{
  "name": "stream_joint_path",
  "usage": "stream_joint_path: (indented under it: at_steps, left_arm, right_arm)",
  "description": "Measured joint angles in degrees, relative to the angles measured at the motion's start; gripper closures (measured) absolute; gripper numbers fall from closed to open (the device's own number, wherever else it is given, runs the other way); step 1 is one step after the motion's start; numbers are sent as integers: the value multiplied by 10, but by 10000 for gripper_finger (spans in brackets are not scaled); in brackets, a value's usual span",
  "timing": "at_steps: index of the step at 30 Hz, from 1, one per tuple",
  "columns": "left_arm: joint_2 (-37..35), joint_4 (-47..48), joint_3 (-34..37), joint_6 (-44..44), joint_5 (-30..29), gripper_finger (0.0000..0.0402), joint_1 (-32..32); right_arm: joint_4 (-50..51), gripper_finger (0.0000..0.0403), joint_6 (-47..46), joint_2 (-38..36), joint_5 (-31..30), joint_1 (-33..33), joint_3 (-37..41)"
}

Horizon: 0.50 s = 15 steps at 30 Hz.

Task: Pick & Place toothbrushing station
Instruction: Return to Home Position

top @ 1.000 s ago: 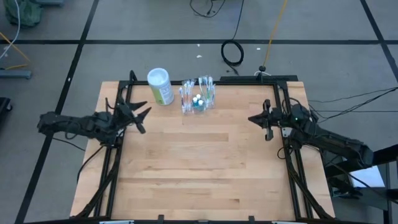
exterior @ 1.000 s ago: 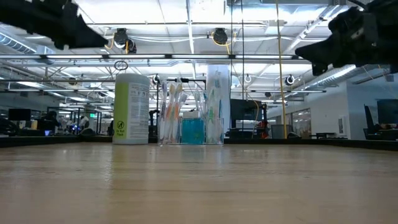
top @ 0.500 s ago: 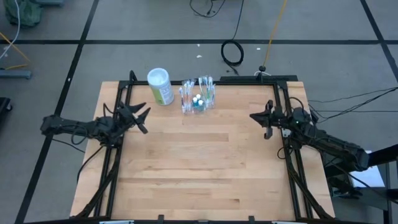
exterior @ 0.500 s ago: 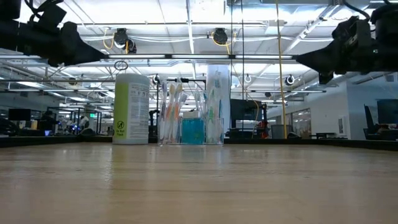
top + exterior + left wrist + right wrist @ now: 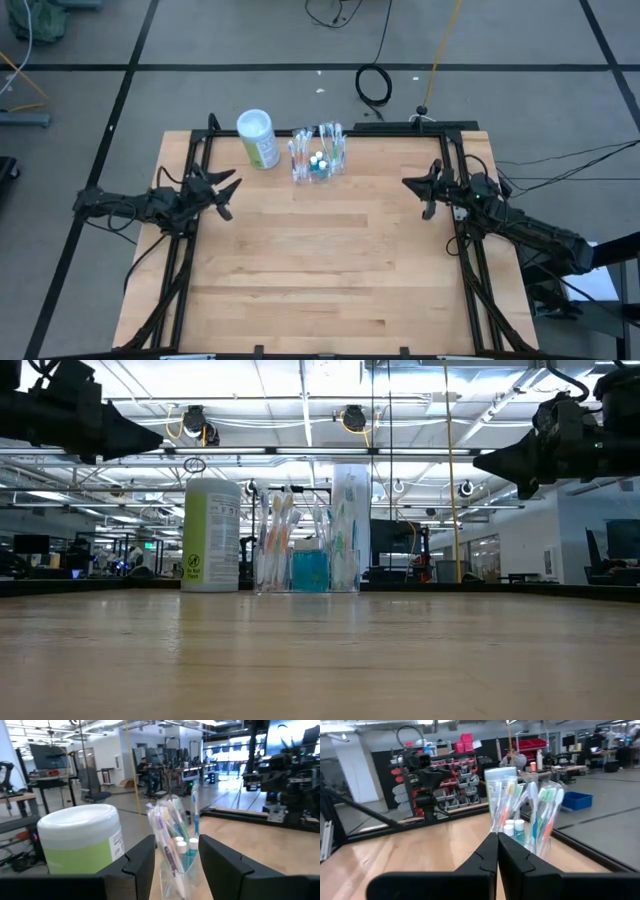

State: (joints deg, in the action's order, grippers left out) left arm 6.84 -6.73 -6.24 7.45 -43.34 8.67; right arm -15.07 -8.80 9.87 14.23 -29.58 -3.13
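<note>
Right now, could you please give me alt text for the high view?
A clear toothbrush holder filled with toothbrushes stands at the far edge of the wooden table, beside a green canister with a white lid. The left gripper, jaws open, and the right gripper, jaws shut, hang at its side edges, holding nothing.

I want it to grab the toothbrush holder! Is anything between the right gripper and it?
Nothing visible. Only bare table lies between the right gripper and the toothbrush holder; the green canister stands beyond the holder.
</note>
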Motion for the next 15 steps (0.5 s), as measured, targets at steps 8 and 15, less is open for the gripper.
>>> stream_joint_path:
  at_steps: [8, 15]
  left_arm:
    - [-65, 72, 0, -5, -2, 243, 34]
    - [-65, 85, 0, 2, -6, 243, 46]
  right_arm:
    - [4, 403, -8, 0, -11, 14, 0]
    - [46, 403, -24, 1, -54, 27, 1]
